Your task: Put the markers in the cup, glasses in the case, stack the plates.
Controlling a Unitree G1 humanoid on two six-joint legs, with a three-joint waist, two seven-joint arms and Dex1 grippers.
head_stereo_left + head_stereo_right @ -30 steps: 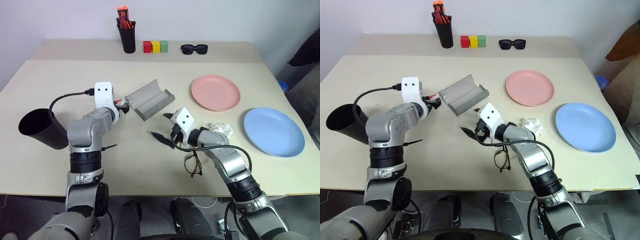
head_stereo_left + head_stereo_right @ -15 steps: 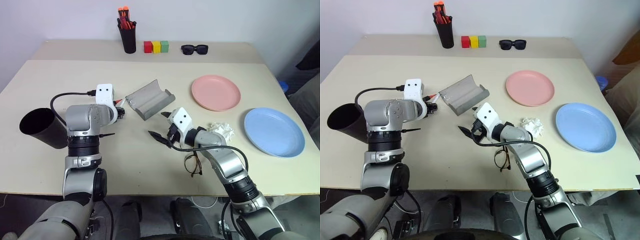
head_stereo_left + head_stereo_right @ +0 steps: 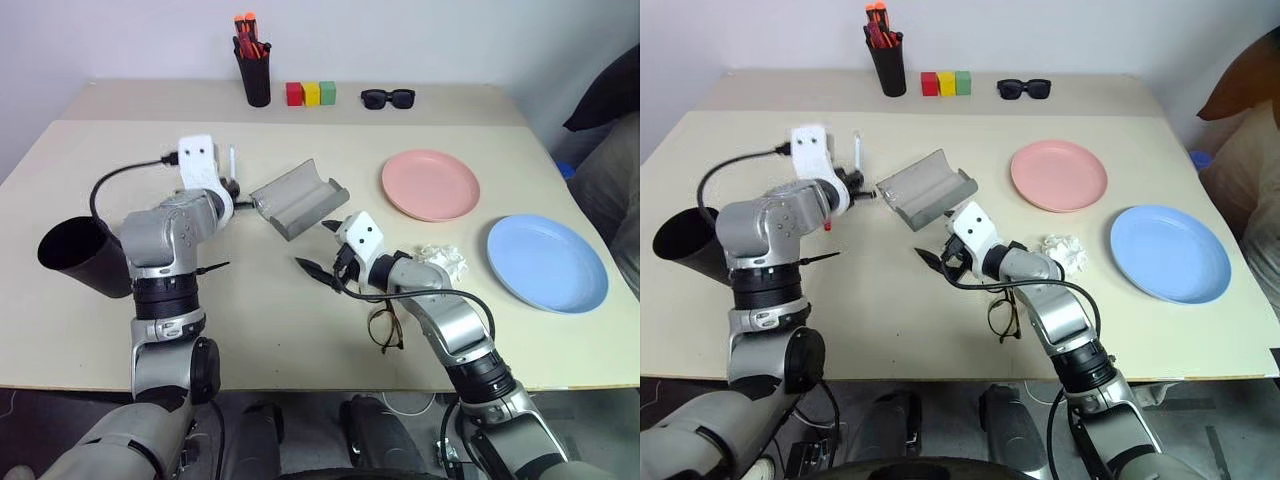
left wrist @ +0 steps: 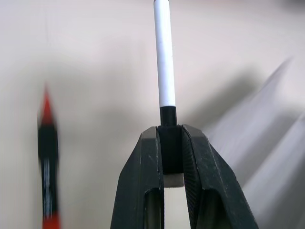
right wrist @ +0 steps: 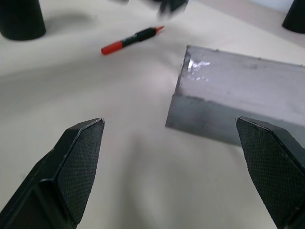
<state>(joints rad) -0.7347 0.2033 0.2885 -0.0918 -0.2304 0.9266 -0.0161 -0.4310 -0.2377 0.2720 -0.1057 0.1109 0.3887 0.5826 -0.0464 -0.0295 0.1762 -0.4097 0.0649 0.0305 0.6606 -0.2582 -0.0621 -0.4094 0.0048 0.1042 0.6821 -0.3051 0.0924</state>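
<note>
While the left gripper (image 4: 170, 157) pinches the white marker (image 4: 163, 52) by its black end, the red marker (image 5: 131, 39) lies flat; the right gripper (image 5: 174, 171) gapes wide, empty.

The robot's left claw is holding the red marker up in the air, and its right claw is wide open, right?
Not quite. The left claw is shut on the white marker, held by its black end, as the left wrist view shows. The red marker lies on the table. The right claw is wide open.
</note>
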